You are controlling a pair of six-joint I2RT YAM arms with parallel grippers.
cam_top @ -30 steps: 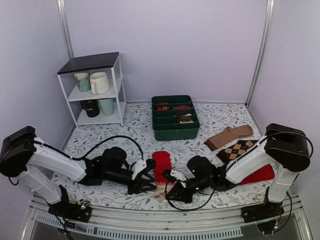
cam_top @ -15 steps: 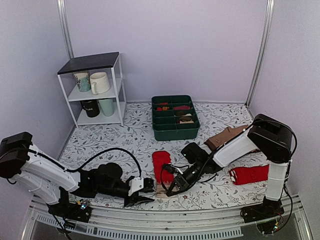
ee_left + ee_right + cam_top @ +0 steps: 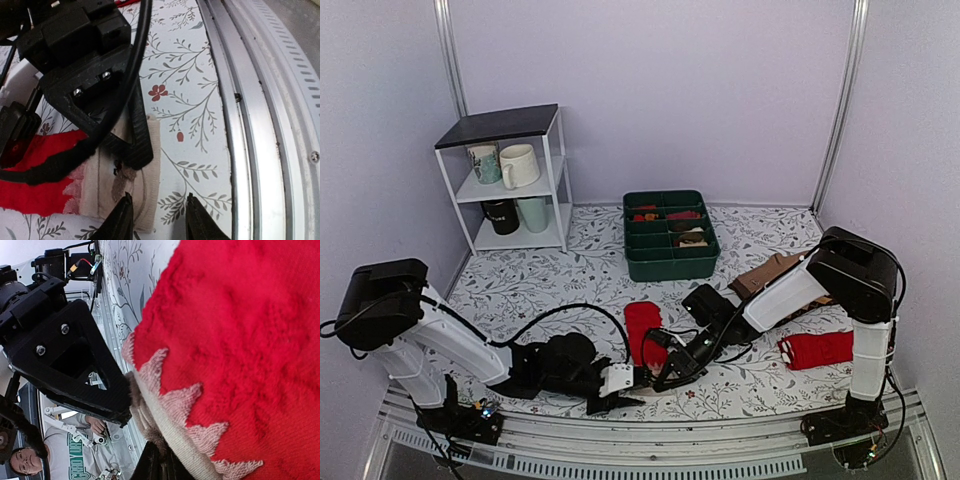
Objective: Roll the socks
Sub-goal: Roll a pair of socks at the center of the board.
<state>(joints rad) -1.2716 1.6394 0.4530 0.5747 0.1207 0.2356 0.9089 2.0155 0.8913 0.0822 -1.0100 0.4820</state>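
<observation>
Socks: beige end pinched in right tool.

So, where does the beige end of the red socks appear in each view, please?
Top external: the beige end is low in the centre, at the socks' near end.
Left wrist: the beige end is at the bottom, left of centre.
Right wrist: the beige end is a slanted band, bottom centre.
Shared landmark: the adjoining red part.
</observation>
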